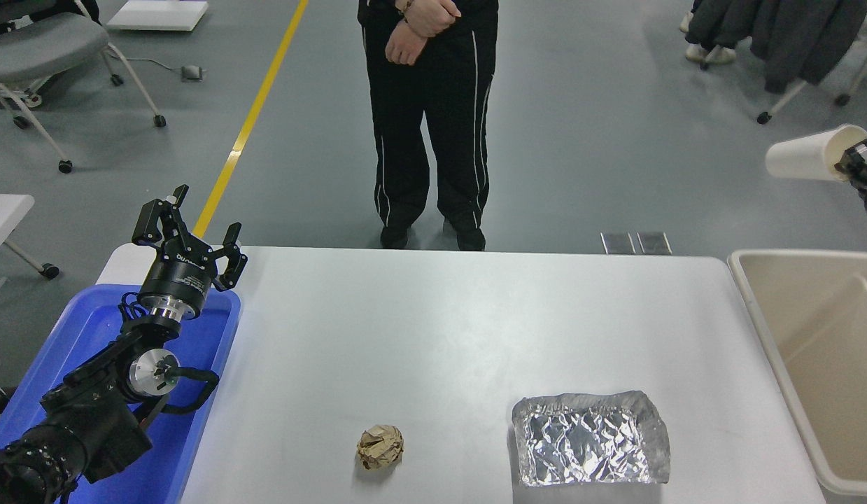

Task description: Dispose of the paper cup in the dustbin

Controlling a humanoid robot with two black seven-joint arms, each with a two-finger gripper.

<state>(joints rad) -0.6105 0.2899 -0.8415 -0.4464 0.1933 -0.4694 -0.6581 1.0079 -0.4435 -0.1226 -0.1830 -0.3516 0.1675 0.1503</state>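
The left arm (90,413) is black throughout, built of chunky matte segments with a ribbed cuff near the picture's corner. A round silver joint cap with a dark centre piece sits on its side, and thin black cables loop out beside it. A bright silver ring separates the wrist from a black cylinder bearing small white lettering, too small to read. The left gripper (188,227) has angular black linked fingers. Of the right gripper (860,159) only a small black jointed part shows.
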